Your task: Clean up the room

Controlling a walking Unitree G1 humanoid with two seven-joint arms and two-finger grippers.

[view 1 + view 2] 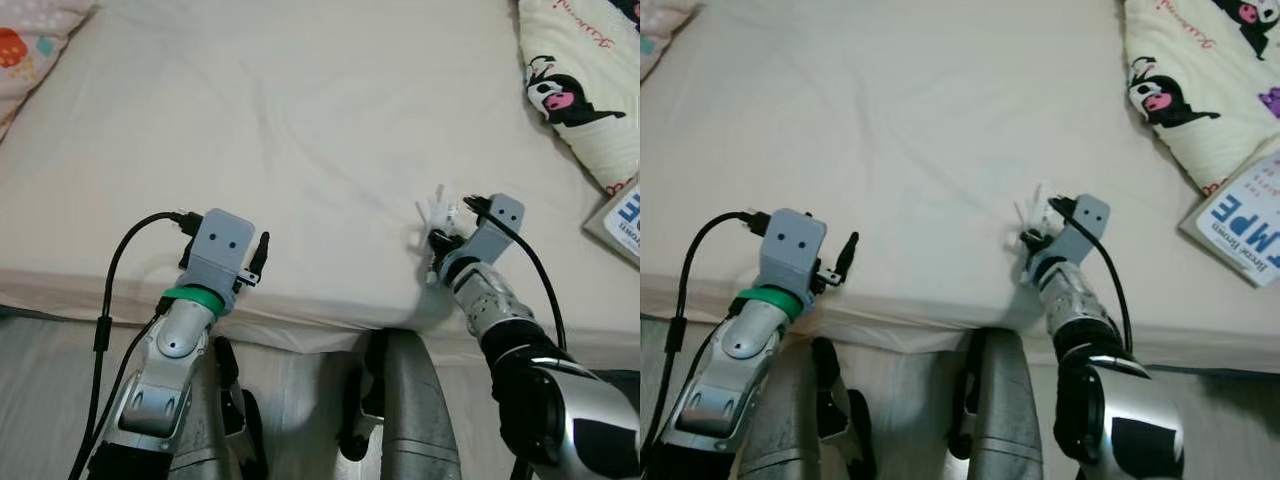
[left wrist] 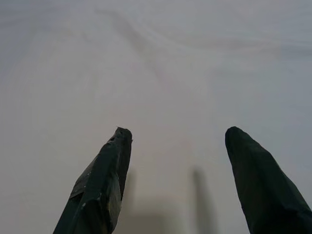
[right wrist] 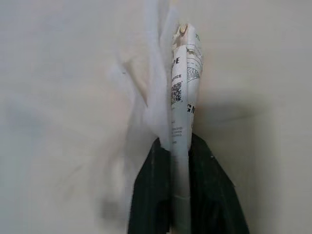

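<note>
At the bed's (image 1: 300,110) near edge, the right gripper (image 3: 180,161) is clamped on a crumpled wrapper (image 3: 183,87), thin white printed film with small text and a QR code, lifted just off the sheet. The left gripper (image 2: 175,146) hovers nearby with fingers spread, holding nothing. To clear it well, keep the pinch firm (film slips easily) and carry it straight away. Farther off, a cartoon pillow (image 1: 580,80) and a book (image 1: 1245,220) lie by the right edge.

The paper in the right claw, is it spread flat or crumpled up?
Crumpled: the printed paper is squeezed into a narrow creased strip between the shut fingers of the right claw, above the bed sheet.
</note>
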